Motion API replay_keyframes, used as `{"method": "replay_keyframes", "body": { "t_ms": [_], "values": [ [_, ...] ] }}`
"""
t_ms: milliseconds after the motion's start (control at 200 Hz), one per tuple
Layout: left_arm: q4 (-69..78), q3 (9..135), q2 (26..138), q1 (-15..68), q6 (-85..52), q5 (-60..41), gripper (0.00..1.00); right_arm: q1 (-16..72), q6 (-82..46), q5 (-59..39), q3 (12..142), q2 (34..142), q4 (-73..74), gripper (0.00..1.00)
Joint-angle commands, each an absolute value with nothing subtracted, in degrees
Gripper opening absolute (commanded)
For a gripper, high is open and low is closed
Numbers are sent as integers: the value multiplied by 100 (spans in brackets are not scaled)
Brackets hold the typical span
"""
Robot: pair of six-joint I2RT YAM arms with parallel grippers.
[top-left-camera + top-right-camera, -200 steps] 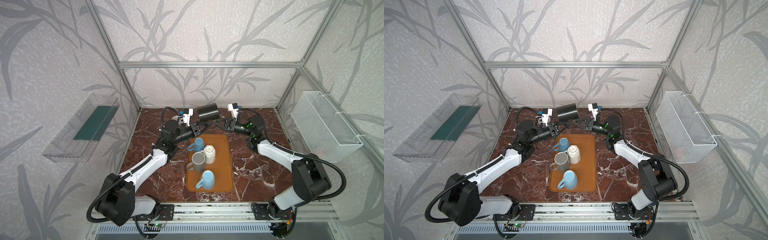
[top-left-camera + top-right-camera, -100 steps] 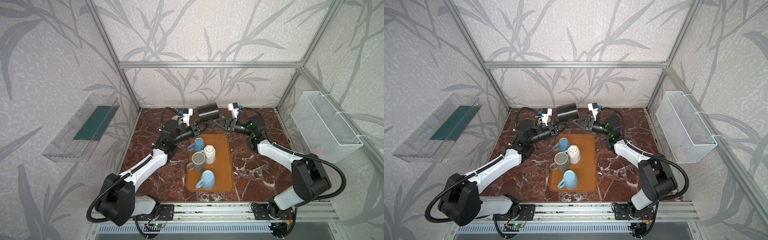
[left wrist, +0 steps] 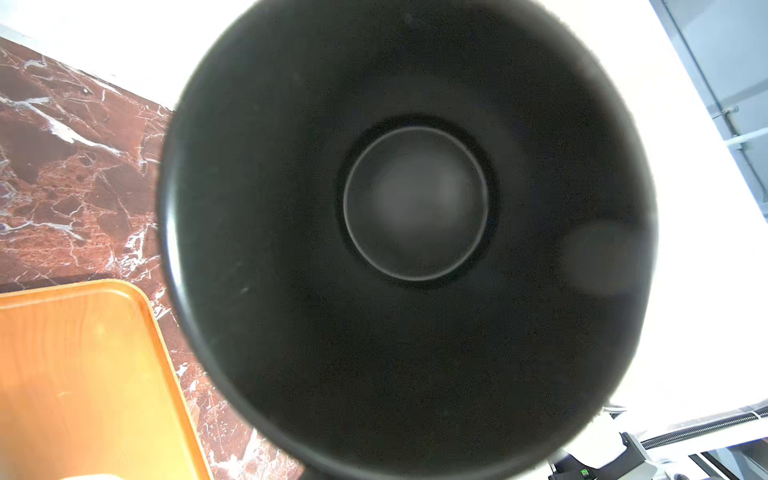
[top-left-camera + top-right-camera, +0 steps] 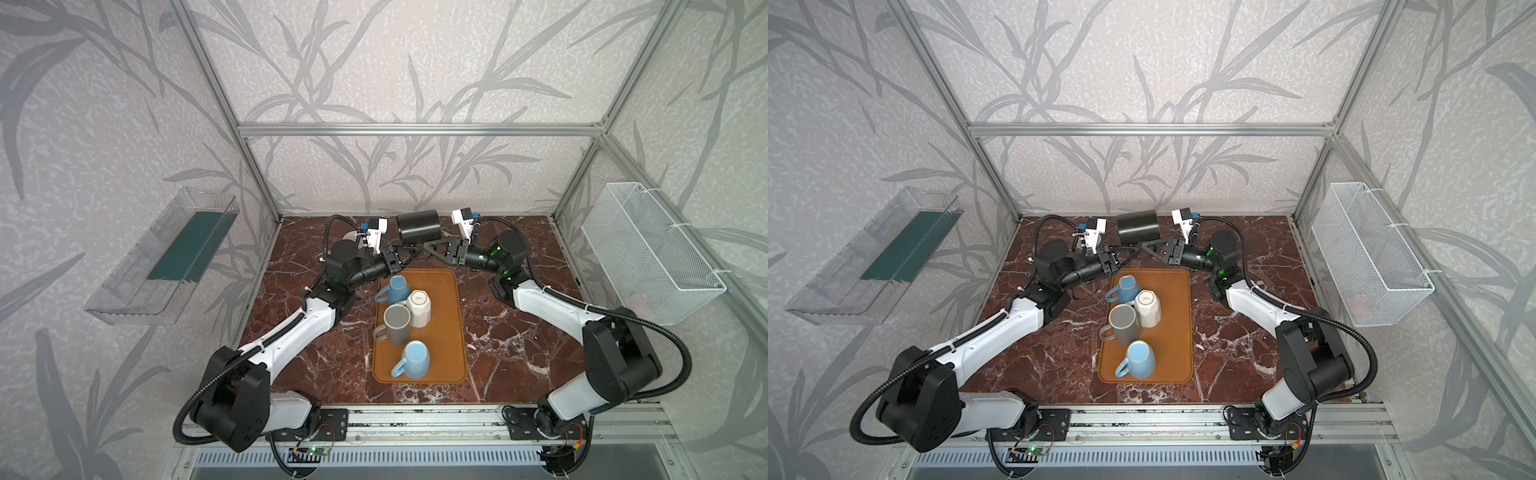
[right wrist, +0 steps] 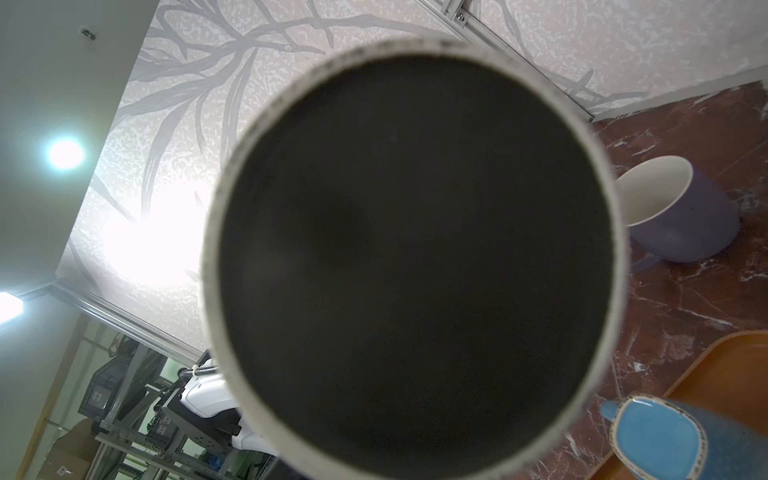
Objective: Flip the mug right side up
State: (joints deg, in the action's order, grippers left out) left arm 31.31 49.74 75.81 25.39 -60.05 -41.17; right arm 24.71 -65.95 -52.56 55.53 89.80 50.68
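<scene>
Mug (image 4: 419, 226), the black one, hangs in the air just past the far end of the tray (image 4: 446, 316), lying on its side and clear of the counter (image 4: 498, 340). The left wrist view looks straight down its open mouth to the bottom, and the right wrist view is filled by its flat base, so the mouth faces my left arm and the base my right.

Left tool (image 4: 405, 257) and right tool (image 4: 431, 248) meet under the mug above the tray's far edge, tips nearly together. They are black against black there, and neither wrist view shows them. The left one is clenched, but I cannot tell whether the right one is clenched or released, nor which one carries the mug. One of them must, since nothing else supports it.

I judge the job about half done: the mug is off the counter and tipped to sideways, but its mouth does not yet point up. What is left is to finish the turn, stand it on its base and let go. A purple mug (image 5: 681, 216) sits on the counter near the tray's far end, so I would set down clear of it.
</scene>
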Motion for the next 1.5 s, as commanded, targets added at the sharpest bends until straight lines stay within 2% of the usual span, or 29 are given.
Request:
{"method": "replay_keyframes", "body": {
  "t_ms": [0, 390, 665, 795, 1494],
  "values": [
    [3677, 5036, 7269, 2537, -5802, -4000, 0, 2476, -6409, -5259, 5505, 8835, 4933, 39],
    [3239, 5057, 7309, 2479, -5503, -3804, 0, 2278, -6126, -5058, 5126, 8537, 4373, 42],
    [1964, 5410, 7395, 2354, -4883, -3528, 0, 2027, -5873, -4922, 4799, 8207, 3681, 42],
    [1848, 5451, 7494, 2272, -4826, -3498, 0, 1885, -5815, -4908, 4578, 7980, 3536, 42],
    [-214, 6911, 8998, 1802, -3712, -2693, 0, 1383, -5457, -4921, 4140, 7064, 2641, 42]
  ]
}}
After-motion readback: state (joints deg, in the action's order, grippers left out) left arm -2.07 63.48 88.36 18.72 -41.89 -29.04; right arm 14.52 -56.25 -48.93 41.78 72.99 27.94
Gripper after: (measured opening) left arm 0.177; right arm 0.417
